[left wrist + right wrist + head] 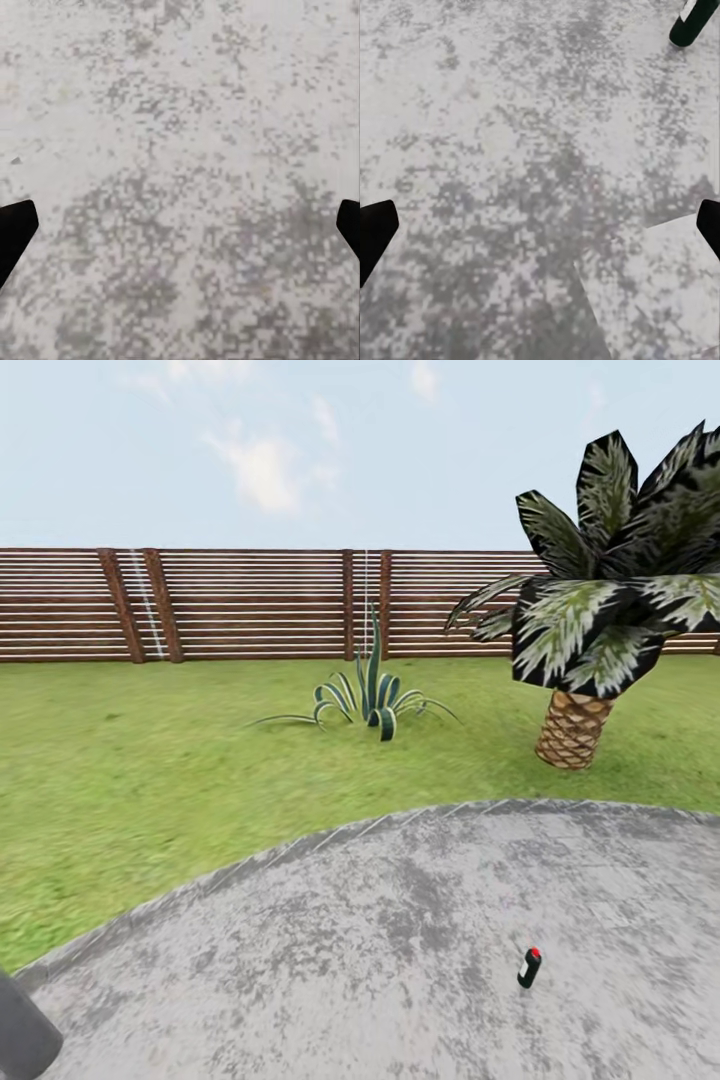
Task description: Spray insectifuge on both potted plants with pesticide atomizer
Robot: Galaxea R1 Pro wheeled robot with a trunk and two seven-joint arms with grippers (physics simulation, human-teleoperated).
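Observation:
The pesticide atomizer [529, 967] is a small dark bottle with a white label and a red top, standing slightly tilted on the grey mottled stone patio [380, 940], to the right. Its dark base and label [690, 19] also show in the right wrist view, well ahead of my right gripper [540, 232], which is open over bare stone. My left gripper [180, 225] is open too, above bare patio, with nothing between its fingers. The low speckled potted plants are out of view.
Green lawn [150, 760] rings the patio up to a brown slat fence [250, 605]. A spiky plant with striped leaves [372, 700] grows mid-lawn, with no pot visible. A palm [590, 660] stands at the right. A grey robot part [20, 1035] shows at the lower left corner.

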